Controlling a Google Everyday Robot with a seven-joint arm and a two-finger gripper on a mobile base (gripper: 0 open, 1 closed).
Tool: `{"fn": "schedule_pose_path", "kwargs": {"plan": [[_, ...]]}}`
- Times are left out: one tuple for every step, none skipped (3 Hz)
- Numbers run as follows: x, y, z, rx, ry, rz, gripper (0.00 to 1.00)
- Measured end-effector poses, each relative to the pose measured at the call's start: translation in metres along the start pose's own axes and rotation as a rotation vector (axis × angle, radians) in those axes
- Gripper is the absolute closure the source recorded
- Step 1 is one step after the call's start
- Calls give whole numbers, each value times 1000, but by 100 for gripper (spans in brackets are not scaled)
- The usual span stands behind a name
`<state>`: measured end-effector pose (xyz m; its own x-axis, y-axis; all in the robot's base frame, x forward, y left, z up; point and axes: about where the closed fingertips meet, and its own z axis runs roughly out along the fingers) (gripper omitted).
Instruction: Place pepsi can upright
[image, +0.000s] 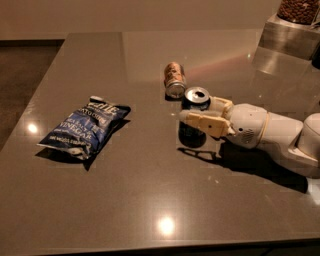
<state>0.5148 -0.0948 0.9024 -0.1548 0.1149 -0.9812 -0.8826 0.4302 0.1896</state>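
Note:
The pepsi can (192, 131) is a small dark blue can with a silver top and pull-tab. It stands upright on the grey table (125, 190), right of the middle. My gripper (200, 112) reaches in from the right and is open around the can, one cream finger (202, 122) across its front and the other behind it near the top. The can's base touches or nearly touches the table.
An orange-brown can (174, 79) lies on its side just behind the pepsi can. A blue chip bag (85, 126) lies to the left. A metal container (290, 30) stands at the back right corner.

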Motion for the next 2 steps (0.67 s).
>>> {"fn": "schedule_pose_path", "kwargs": {"plan": [[0, 1, 1, -3, 0, -1, 0], [0, 1, 1, -3, 0, -1, 0]]}}
